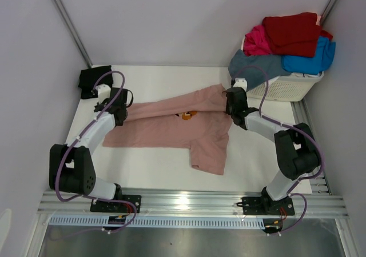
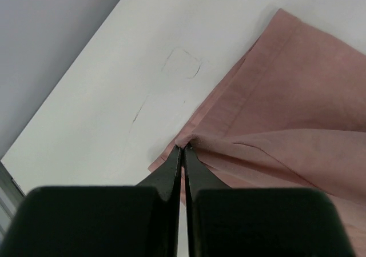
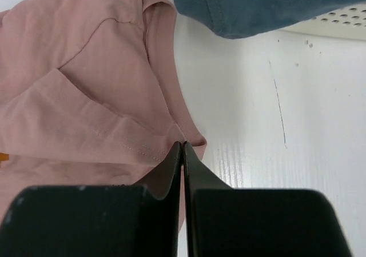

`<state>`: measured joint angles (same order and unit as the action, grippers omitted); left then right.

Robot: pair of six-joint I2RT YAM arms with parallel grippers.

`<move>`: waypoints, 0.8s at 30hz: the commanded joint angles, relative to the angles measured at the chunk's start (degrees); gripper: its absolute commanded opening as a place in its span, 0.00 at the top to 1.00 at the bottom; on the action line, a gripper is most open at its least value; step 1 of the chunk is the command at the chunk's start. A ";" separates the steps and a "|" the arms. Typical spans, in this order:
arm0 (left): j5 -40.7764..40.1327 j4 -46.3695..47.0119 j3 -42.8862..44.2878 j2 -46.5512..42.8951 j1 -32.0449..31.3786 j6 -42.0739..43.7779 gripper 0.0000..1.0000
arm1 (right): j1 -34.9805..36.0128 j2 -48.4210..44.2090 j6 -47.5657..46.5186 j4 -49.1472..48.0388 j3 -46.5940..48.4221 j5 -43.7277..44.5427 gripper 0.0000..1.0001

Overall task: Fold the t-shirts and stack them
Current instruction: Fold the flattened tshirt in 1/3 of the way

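Where we count six tees, one pink tee (image 1: 171, 131) lies mid-worktop (image 1: 160, 165), one black tee (image 1: 91, 81) far left, and four (red tee (image 1: 294, 33), magenta tee (image 1: 257, 40), blue tee (image 1: 311, 60), slate tee (image 1: 251, 65)) on one basket (image 1: 291, 88) far right. Both arms stretch low, with left claw (image 2: 183, 148) and right claw (image 3: 183, 144) each clamped on the pink tee's edges.

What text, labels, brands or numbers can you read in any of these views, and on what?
No legible text in any view.
Chest print on the dusty-pink t-shirt: a small orange-brown graphic, no letters readable.
Yellowish patch by the left arm's base: too small to read.
Laundry basket: no marking visible.
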<state>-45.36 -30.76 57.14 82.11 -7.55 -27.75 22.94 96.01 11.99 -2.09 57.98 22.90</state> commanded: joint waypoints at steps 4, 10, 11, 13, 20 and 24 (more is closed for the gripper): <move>3.25 -1.76 -1.69 -1.69 2.54 -6.97 0.99 | 0.97 0.32 3.04 -3.62 -1.63 2.16 1.00; 5.46 -1.76 -3.00 -0.46 3.07 -8.99 0.99 | 1.06 0.76 3.22 -3.71 -1.99 2.07 1.00; 5.55 -1.67 -2.74 -0.19 3.07 -8.82 0.99 | 1.06 0.85 3.13 -3.80 -2.08 2.07 1.00; 5.55 -1.93 -2.30 0.77 3.07 -8.82 0.99 | 1.06 0.85 3.04 -3.89 -2.25 2.07 1.00; 6.08 2.89 1.30 -0.01 3.07 -4.61 0.99 | 1.06 0.24 3.22 -3.54 -2.08 1.54 1.00; 8.27 11.50 5.50 0.51 3.07 2.51 1.00 | 1.93 -0.91 3.57 -2.66 -1.64 0.66 1.00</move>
<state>-38.41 -28.08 57.17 83.35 -4.99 -30.61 23.99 96.55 14.26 -3.22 55.94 23.09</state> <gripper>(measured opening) 0.005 0.009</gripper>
